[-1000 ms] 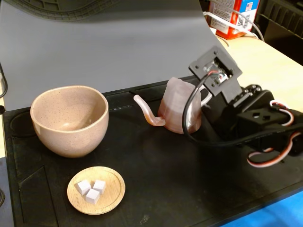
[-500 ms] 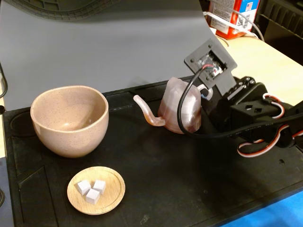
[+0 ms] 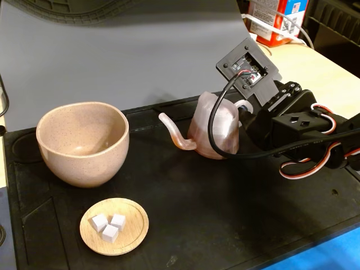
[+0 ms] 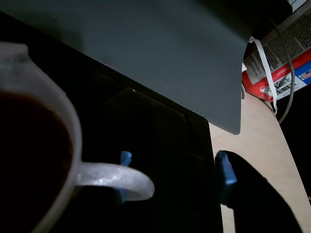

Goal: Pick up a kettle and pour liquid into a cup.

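Fixed view – kettle: the translucent pinkish-white ridged plastic kettle (image 3: 214, 128) stands upright on the black mat (image 3: 225, 225), spout toward the speckled beige-pink ceramic cup (image 3: 83, 140); its place is unchanged from the earlier frames.
Fixed view – arm: the black arm (image 3: 298, 129) sits just right of the kettle, its camera board now higher and closer over the handle than a second ago.
Fixed view – saucer: a small wooden saucer (image 3: 135, 228) with white cubes (image 3: 108, 226) lies in front of the cup.
Wrist view – liquid: dark reddish-brown liquid (image 4: 29, 160) fills the kettle.
Wrist view – gripper (image 4: 175, 172): jaws apart – blue-tipped fingers (image 4: 226, 172) flank the loop handle (image 4: 116, 178), not clamped.
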